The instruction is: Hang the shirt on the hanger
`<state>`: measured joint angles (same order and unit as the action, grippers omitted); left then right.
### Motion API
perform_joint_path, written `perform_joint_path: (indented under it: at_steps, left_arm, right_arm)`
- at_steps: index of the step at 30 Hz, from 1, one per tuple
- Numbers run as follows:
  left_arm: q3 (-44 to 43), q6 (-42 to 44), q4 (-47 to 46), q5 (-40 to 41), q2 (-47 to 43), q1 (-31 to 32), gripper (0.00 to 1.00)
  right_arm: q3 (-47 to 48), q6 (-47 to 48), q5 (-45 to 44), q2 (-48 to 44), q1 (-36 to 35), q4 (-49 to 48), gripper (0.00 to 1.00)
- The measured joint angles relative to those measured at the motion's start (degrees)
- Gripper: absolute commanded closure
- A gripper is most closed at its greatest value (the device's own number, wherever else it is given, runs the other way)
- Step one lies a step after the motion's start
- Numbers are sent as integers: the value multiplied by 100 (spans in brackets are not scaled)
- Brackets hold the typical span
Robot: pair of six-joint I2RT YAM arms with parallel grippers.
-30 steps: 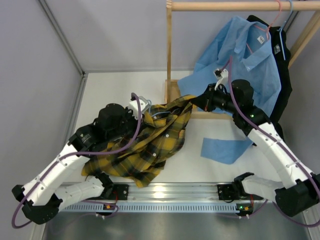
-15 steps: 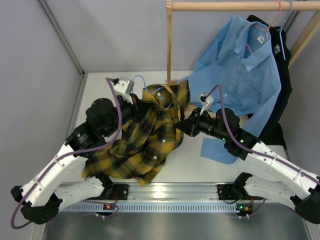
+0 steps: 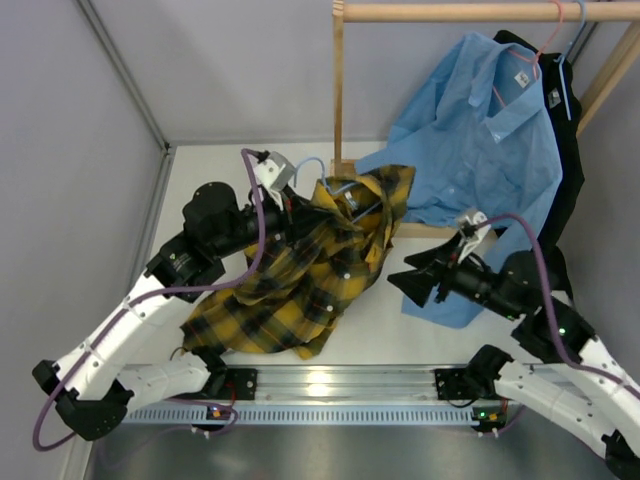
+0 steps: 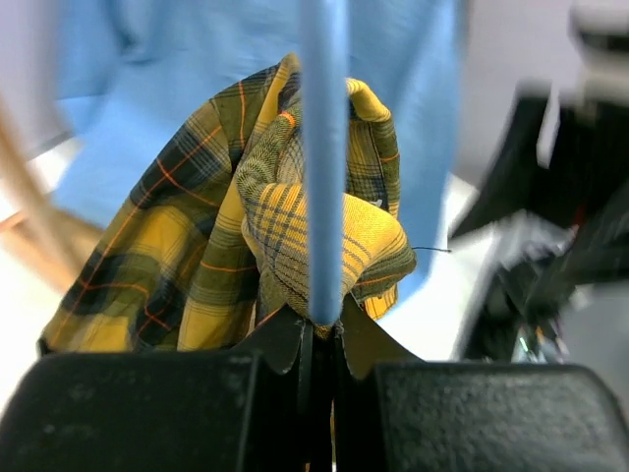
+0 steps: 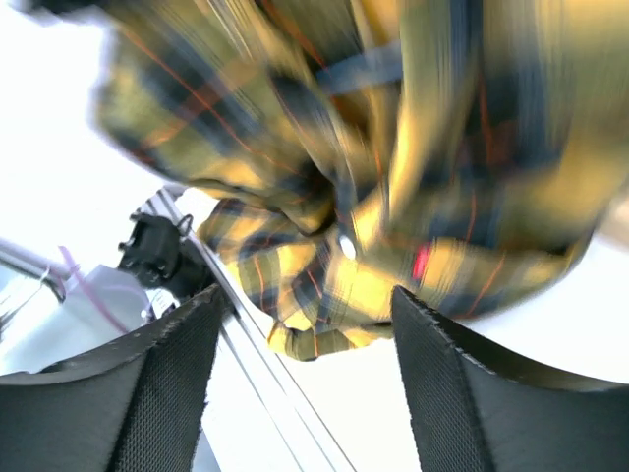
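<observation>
1. The shirt (image 3: 320,270) hangs bunched over the hanger (image 4: 324,147), just beyond my left fingertips. I judge it is lifted so the cloth can drape.
2. The hanger's rod points straight out from my left gripper (image 4: 316,329), which pinches it; the shirt's length trails back below.
3. My right gripper (image 5: 307,295) is spread and empty, facing the shirt but apart from it.

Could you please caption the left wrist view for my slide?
Left fingers pinch the pale-blue hanger, with the plaid shirt bunched behind it.
</observation>
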<state>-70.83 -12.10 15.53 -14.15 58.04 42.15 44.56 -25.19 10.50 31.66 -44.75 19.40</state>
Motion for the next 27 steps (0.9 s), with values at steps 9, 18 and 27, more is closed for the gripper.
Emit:
perform_joint_path:
  at_steps: [9, 18, 27]
  left_arm:
    - [22, 498, -9, -3228, 686, 192, 100]
    - [22, 715, -9, -4516, 1034, 518, 100]
    - [22, 780, -11, -4658, 1086, 509, 100]
  right_arm:
    - [2306, 1362, 1078, 577, 2, 898, 33]
    - [3246, 1665, 2013, 2273, 4, 994, 56]
    - [3226, 1508, 2813, 2402, 4, 837, 100]
